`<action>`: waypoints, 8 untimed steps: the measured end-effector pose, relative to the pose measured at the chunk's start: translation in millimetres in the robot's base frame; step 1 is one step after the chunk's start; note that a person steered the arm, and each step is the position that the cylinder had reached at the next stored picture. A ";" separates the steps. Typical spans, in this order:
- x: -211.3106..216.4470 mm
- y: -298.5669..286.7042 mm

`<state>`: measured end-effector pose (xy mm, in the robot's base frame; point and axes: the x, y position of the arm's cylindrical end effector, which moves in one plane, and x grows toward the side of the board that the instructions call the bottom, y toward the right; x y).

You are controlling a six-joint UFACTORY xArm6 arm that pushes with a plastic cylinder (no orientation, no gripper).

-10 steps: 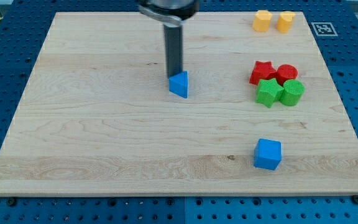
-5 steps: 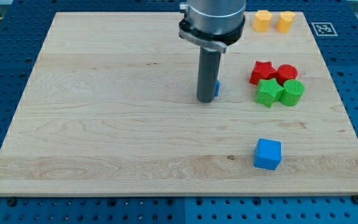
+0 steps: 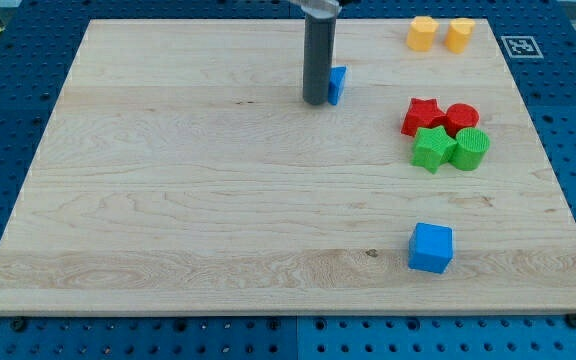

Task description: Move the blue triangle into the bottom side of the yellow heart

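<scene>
The blue triangle (image 3: pixel 338 84) lies on the wooden board in the upper middle, partly hidden behind my rod. My tip (image 3: pixel 316 101) rests on the board touching the triangle's left side. Two yellow blocks stand at the view's top right: the right one (image 3: pixel 458 34) looks like the yellow heart, the left one (image 3: pixel 422 33) is another yellow shape. The triangle is well to the left of and below them.
A cluster at the right holds a red star (image 3: pixel 422 115), a red round block (image 3: pixel 461 117), a green star (image 3: pixel 432 148) and a green round block (image 3: pixel 471 148). A blue cube (image 3: pixel 430 247) sits at the lower right. The board's edge (image 3: pixel 288 308) runs along the view's bottom.
My tip and the blue triangle have moved toward the view's top and a little rightward overall; the triangle went from mid-board to nearer the top edge. Other blocks have not moved.
</scene>
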<state>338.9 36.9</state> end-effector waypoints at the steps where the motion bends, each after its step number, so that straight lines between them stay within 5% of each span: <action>1: -35.1 30.2; 5: -102.0 80.8; 8: -56.3 89.6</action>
<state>282.7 126.5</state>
